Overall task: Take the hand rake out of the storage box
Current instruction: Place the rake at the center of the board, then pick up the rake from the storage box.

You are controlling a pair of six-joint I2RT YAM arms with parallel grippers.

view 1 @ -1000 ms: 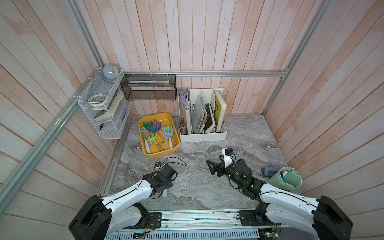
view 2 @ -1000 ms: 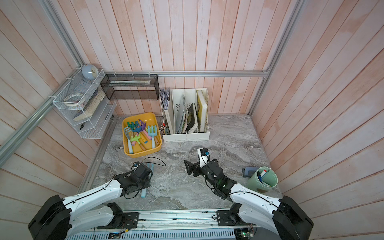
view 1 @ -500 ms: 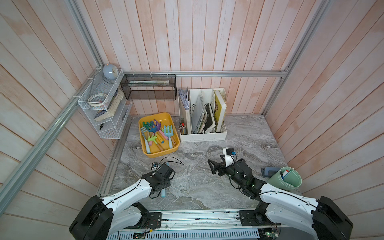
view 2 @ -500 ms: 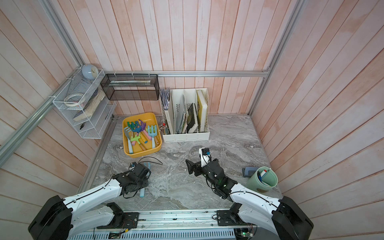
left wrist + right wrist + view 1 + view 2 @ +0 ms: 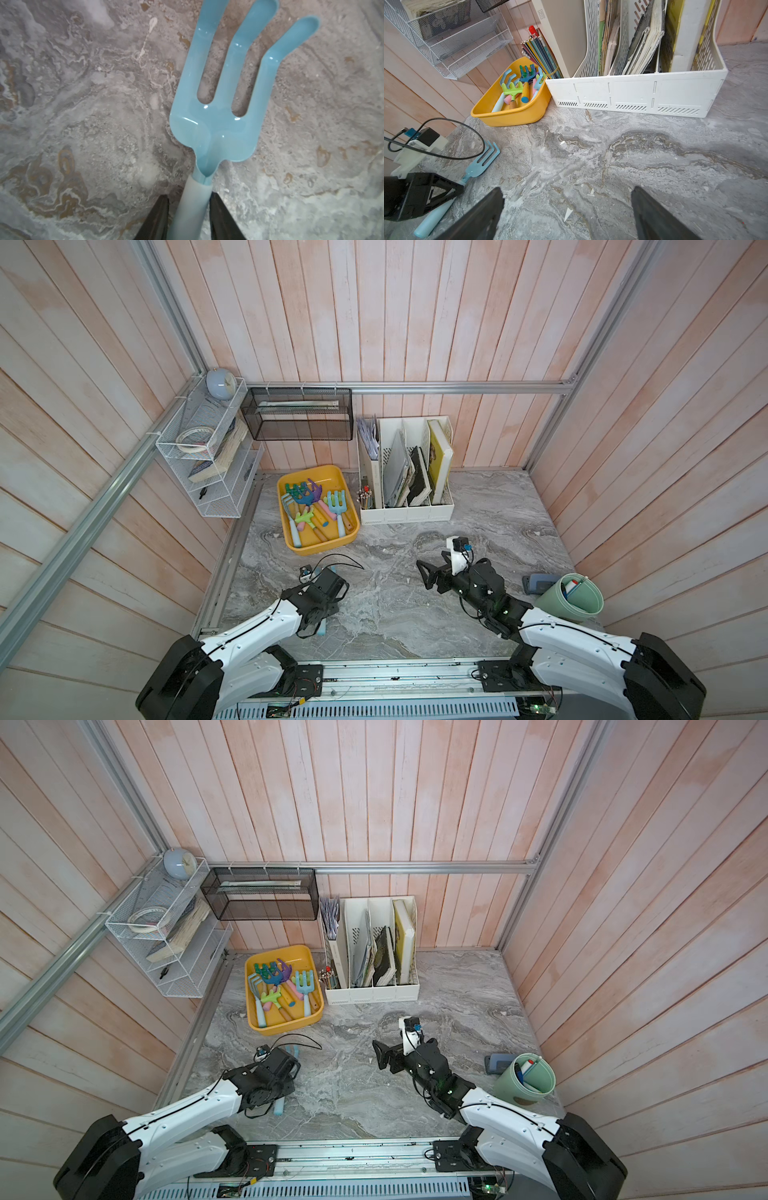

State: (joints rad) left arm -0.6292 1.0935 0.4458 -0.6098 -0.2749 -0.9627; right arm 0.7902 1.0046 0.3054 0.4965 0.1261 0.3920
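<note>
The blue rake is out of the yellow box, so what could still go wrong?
The left end effector straddles the handle of the blue rake, which lies on the table. If it rises off-centre, it could snag and drag the rake. The loose black cable loops near the tines and might catch them.

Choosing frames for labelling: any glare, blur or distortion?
Left wrist view: glare spots on the blue rake, tips soft. Right wrist view: white file organizer bows from the wide lens. In both top views, wall planks curve near edges.

White shells cover black joints on the left arm and right arm. The left gripper and right gripper are black, and a thin black cable loops.
</note>
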